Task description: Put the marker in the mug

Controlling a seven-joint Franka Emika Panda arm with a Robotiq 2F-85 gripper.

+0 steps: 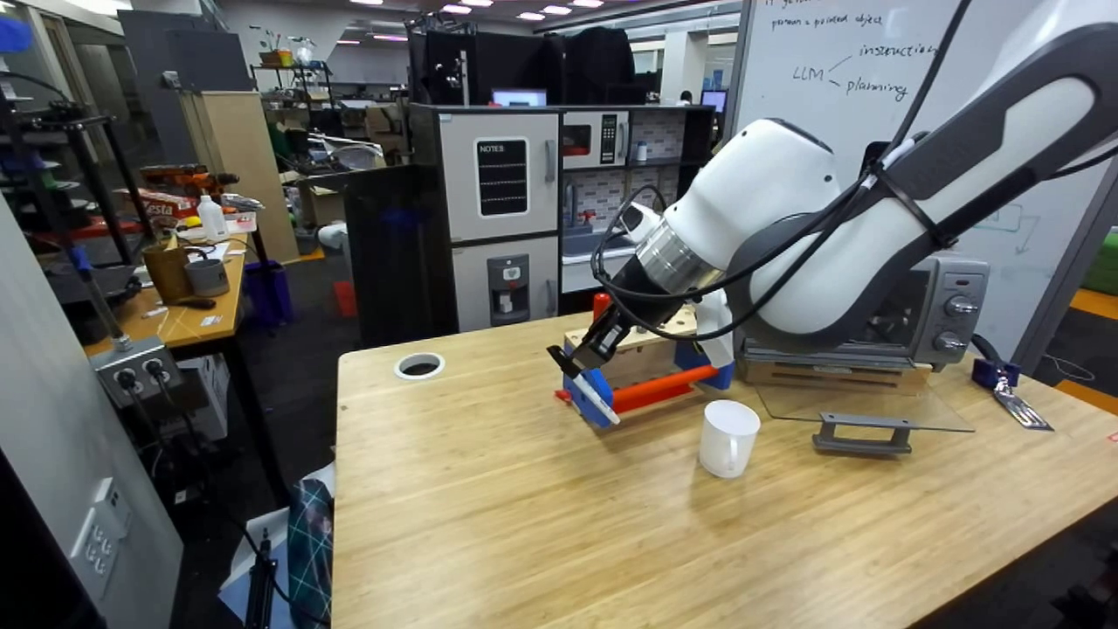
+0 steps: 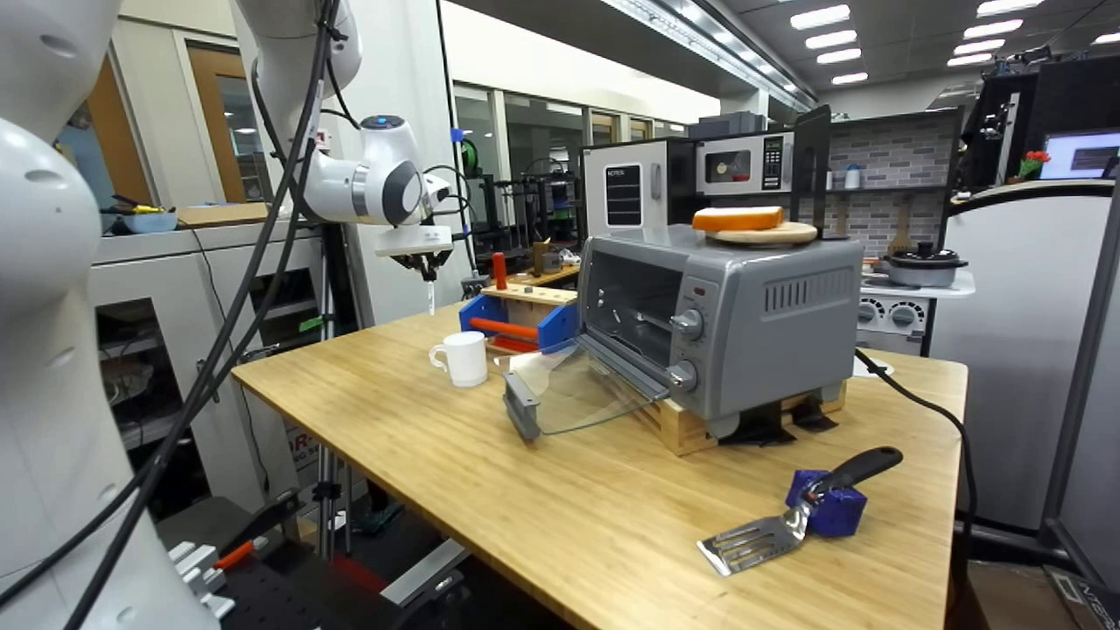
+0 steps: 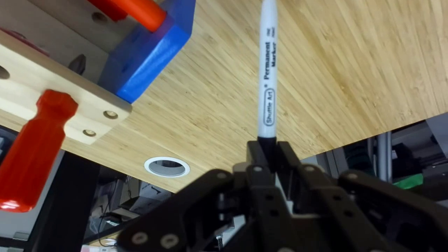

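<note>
Open air above mug (image 1: 727, 441), red-and-blue toy (image 1: 657, 392) behind it, lowered oven door (image 2: 584, 394) beside

1. We count one white marker (image 3: 268, 73), one end effector (image 3: 267, 148).
2. On the worktop (image 1: 507, 524) we see one white mug (image 2: 465, 360), one toy bench (image 2: 516, 330).
3. We find one toaster oven (image 2: 779, 324) with two knobs (image 2: 687, 324).
4. We have one metal spatula (image 2: 797, 518).
</note>
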